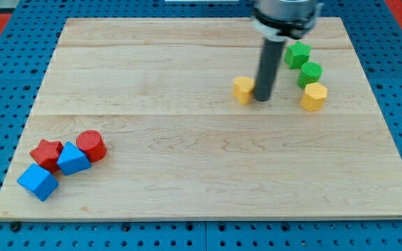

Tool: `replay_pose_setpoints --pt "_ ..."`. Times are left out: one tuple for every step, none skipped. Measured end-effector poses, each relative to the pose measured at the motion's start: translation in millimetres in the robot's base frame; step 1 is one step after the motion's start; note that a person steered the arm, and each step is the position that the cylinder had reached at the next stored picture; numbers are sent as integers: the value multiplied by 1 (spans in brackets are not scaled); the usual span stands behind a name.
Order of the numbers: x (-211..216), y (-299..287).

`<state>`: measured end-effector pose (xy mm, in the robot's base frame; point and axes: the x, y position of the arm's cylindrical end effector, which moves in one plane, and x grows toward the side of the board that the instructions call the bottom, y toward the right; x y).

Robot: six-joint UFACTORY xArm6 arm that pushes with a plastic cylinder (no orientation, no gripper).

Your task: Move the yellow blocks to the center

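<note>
A: Jaws? There are none, so nothing is gripped; just a dark rod, and my tip (262, 100) touches the right side of one yellow block (243, 90), right of the desk's (187, 160) center.

B: And the second yellow block (313, 97)?

A: Farther right, below two green blocks (298, 54); red and blue blocks (73, 159) sit bottom-left.

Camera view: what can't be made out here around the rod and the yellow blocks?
- Arm above the dark rod: cut off by the view's top edge.
- Small yellow block left of my tip: its right side is hidden by the rod; contact unclear.
- Yellow hexagonal block: the face against the green blocks is unseen.
</note>
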<state>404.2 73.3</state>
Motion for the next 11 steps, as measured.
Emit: replay_pose_setpoints --pt "-6 -33" --pt "63 -10" --pt "82 89" --pt "58 129" --pt "16 129" --pt "10 116" --pt "5 162" --pt "-21 100" --pt "-41 18" --pt "-41 -8" --pt "4 38"
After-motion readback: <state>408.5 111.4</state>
